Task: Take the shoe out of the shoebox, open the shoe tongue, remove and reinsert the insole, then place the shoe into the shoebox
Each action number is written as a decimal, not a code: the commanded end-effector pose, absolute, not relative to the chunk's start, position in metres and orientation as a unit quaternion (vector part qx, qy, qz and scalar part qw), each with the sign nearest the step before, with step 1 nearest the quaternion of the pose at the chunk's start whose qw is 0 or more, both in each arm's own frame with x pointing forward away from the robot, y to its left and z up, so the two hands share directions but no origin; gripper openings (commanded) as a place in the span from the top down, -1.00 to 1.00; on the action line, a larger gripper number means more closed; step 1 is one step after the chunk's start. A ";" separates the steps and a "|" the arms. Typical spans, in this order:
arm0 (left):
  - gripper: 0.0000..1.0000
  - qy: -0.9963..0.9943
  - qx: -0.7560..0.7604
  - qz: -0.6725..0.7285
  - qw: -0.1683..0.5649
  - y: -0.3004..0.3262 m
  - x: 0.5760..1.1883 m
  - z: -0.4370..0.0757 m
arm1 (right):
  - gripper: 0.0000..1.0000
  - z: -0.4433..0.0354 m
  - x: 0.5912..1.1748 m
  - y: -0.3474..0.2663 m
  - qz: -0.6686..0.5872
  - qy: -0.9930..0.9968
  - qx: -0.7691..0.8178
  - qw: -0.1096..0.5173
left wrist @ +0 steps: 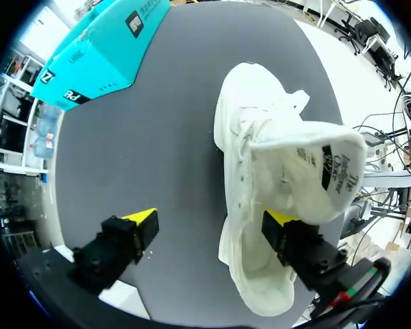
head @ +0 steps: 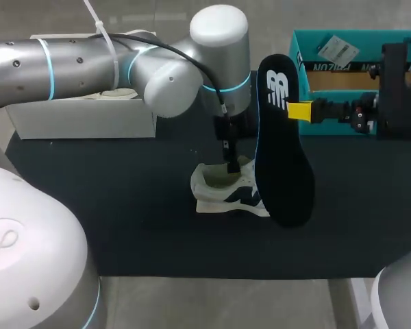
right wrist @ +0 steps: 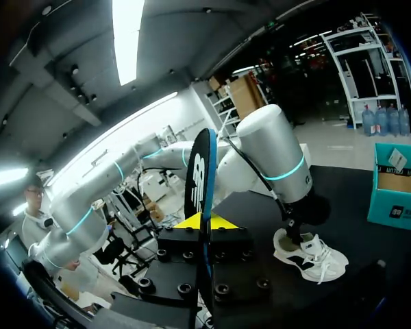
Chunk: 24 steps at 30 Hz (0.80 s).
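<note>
A white shoe with dark side panels (head: 227, 190) lies on the black mat. My left gripper (head: 231, 161) hangs over its heel opening. In the left wrist view that gripper (left wrist: 212, 221) is open: one yellow-tipped finger (left wrist: 284, 219) is down inside the shoe (left wrist: 253, 157) under the lifted tongue (left wrist: 308, 168), the other stands outside over the mat. My right gripper (head: 298, 110) is shut on a black insole (head: 284, 164), held upright above and to the right of the shoe. From the right wrist, the insole (right wrist: 201, 192) shows edge-on between the yellow tips (right wrist: 205, 221). The teal shoebox (head: 342, 68) stands open at the back right.
A white box (head: 82, 116) stands at the back left, behind my left arm. The black mat (head: 123, 219) covers the table's middle. The shoebox (right wrist: 397, 188) is to the right of the shoe (right wrist: 312, 253) in the right wrist view.
</note>
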State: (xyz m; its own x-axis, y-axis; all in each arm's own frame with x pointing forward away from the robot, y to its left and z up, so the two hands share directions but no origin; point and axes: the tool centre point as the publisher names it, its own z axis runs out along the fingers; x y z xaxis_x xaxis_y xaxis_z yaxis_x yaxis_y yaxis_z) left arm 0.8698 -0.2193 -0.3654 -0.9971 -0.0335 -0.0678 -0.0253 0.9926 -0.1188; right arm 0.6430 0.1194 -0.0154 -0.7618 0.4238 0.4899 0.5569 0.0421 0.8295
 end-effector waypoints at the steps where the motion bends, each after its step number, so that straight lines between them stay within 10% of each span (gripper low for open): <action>1: -1.00 0.998 -0.012 -0.056 0.026 -0.228 0.876 -0.375 | 1.00 -0.016 0.644 0.122 -0.602 -0.720 -0.342 0.055; 24: -1.00 0.998 -0.025 -0.051 0.016 -0.219 0.890 -0.387 | 1.00 -0.016 0.644 0.122 -0.602 -0.720 -0.342 0.055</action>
